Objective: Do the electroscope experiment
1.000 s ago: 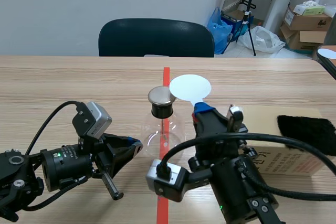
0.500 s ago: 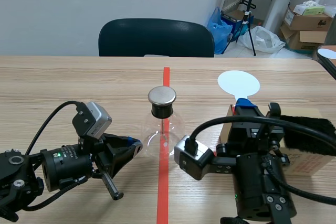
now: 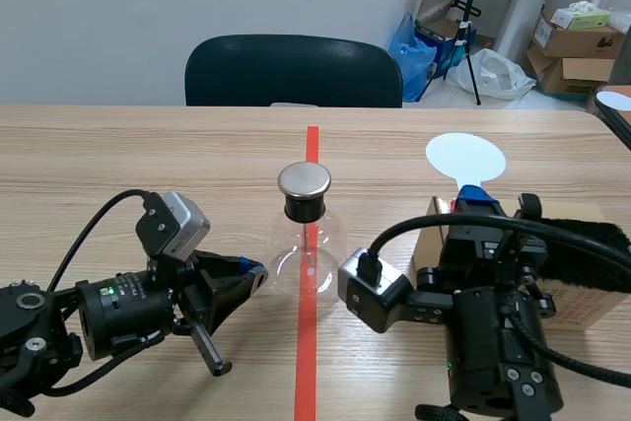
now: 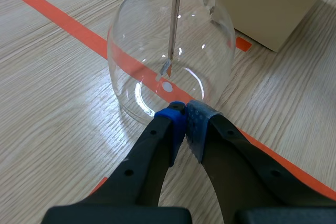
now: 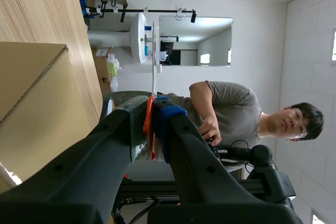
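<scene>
The left arm (image 3: 108,317) lies low on the counter (image 3: 148,155). The left jaws are closed on nothing: the blue and grey pads (image 4: 171,124) meet tip to tip. Just ahead of the left jaws, and seemingly almost touching the pad tips, stands the glass flask (image 3: 306,248), upright on the orange-red tape line (image 3: 308,362). A black stopper with a round metal cap (image 3: 304,180) closes its neck. From the stopper a thin rod (image 4: 174,24) hangs down inside the glass, with a small leaf at its lower end. Beyond the flask from the left jaws is the corner of a cardboard box (image 4: 268,3). The right arm (image 3: 493,342) stands over that box, well apart from the flask. The right jaws are clamped on the orange handle (image 5: 149,124) of a white paddle (image 3: 464,159). They hold it level, so that the round disc reaches out beyond the fingertips. A black cloth (image 3: 596,253) lies on the box beside the right jaws. A dark chair (image 3: 294,71) stands behind the counter.
</scene>
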`<state>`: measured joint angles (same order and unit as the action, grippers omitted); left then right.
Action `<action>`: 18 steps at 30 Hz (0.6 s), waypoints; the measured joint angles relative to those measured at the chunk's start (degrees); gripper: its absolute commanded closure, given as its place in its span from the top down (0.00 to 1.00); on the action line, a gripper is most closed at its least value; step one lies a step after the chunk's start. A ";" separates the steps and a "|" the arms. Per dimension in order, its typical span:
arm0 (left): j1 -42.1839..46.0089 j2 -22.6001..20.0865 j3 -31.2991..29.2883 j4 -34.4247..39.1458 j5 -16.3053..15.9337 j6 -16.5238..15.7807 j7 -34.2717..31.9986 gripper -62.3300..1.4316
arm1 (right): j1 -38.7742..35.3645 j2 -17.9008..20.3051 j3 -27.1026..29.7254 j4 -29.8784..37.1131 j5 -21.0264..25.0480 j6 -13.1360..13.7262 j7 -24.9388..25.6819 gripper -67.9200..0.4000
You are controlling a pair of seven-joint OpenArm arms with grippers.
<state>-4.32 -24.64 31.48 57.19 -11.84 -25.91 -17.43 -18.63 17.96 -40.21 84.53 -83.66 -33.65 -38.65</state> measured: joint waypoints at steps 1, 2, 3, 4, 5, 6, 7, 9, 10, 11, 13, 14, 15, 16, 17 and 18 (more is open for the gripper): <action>0.00 0.00 0.00 0.00 0.00 0.00 0.00 0.07 | 0.00 0.00 0.00 0.00 0.00 0.00 0.04 0.02; 0.00 0.00 0.00 0.00 0.00 0.00 0.00 0.07 | 0.00 0.00 0.00 0.00 0.00 0.00 0.55 0.02; 0.00 0.00 0.00 0.00 0.00 0.00 0.00 0.07 | 0.00 0.00 0.00 0.00 0.00 0.00 1.07 0.02; 0.00 0.00 0.00 0.00 0.00 0.00 0.00 0.07 | 0.00 0.00 0.00 0.00 0.00 0.00 1.44 0.02; 0.00 0.00 0.00 0.00 0.00 0.00 0.00 0.07 | 0.00 0.00 0.00 0.00 0.00 0.00 2.03 0.02; 0.00 0.00 0.00 0.00 0.00 0.00 0.00 0.07 | 0.00 0.00 0.00 0.00 0.00 0.00 3.02 0.02; 0.00 0.00 0.00 0.00 0.00 0.00 0.00 0.07 | 0.00 0.00 0.00 0.00 0.00 0.00 3.89 0.02; 0.00 0.00 0.00 0.00 0.02 0.00 0.00 0.07 | 0.00 0.00 0.00 0.00 0.00 0.00 5.77 0.02; 0.00 0.00 0.00 0.00 0.02 0.00 0.00 0.07 | 0.00 0.00 0.00 0.00 0.00 0.00 6.88 0.02; 0.00 -0.02 0.00 0.00 0.02 0.00 0.00 0.07 | 0.00 0.00 0.00 0.00 0.00 0.00 8.17 0.02; 0.00 0.00 0.00 0.00 0.02 0.00 0.00 0.07 | 0.00 0.00 0.00 0.00 0.00 0.00 10.97 0.02; 0.00 0.00 0.00 0.00 0.02 0.00 0.00 0.07 | 0.00 0.00 0.00 0.00 0.00 0.00 12.61 0.02; 0.00 0.00 0.00 0.00 0.00 0.00 0.00 0.07 | 0.00 0.00 0.00 0.00 0.00 0.00 14.08 0.02; 0.00 0.00 0.00 0.00 0.00 0.00 0.00 0.07 | 0.00 0.00 0.00 0.00 0.00 0.00 15.56 0.02; 0.00 0.00 0.00 0.00 0.02 0.00 0.00 0.07 | 0.00 0.00 0.00 0.00 0.00 0.00 17.14 0.02; 0.00 0.00 0.00 0.00 0.00 0.00 0.00 0.07 | 0.00 0.00 0.00 0.00 0.00 0.00 18.51 0.02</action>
<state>-4.32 -24.64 31.48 57.19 -11.84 -25.91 -17.43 -18.63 17.96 -40.21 84.53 -83.66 -33.65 -20.14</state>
